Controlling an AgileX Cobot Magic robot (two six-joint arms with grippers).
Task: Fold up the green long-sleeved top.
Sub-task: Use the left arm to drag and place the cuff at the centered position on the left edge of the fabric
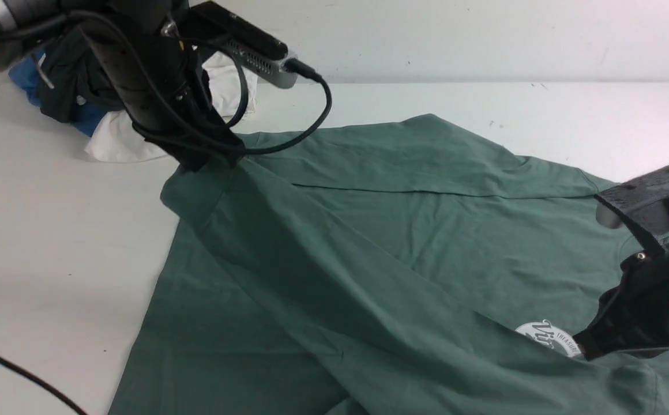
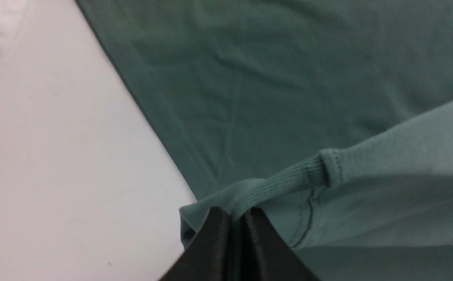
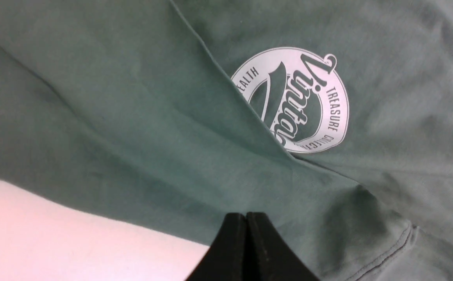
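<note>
Nearest, the right gripper (image 1: 583,349), jaws pressed together and seemingly on a thin fold beside the round logo (image 1: 548,337), hovers over the green long-sleeved top (image 1: 403,230), which lies spread on the white table (image 1: 52,230). From there 1 sleeve (image 1: 323,276) runs taut across the body to the left gripper (image 1: 213,155), which pinches its ribbed cuff (image 2: 285,181), probably to fold the sleeve over. Beyond sits a heap of other garments (image 1: 115,138).

top (image 1: 369,242) spread ctr on table (image 1: 52,242), clothes pile (image 1: 115,138) behind it far L, sleeve (image 1: 311,276) diag. across body
</note>
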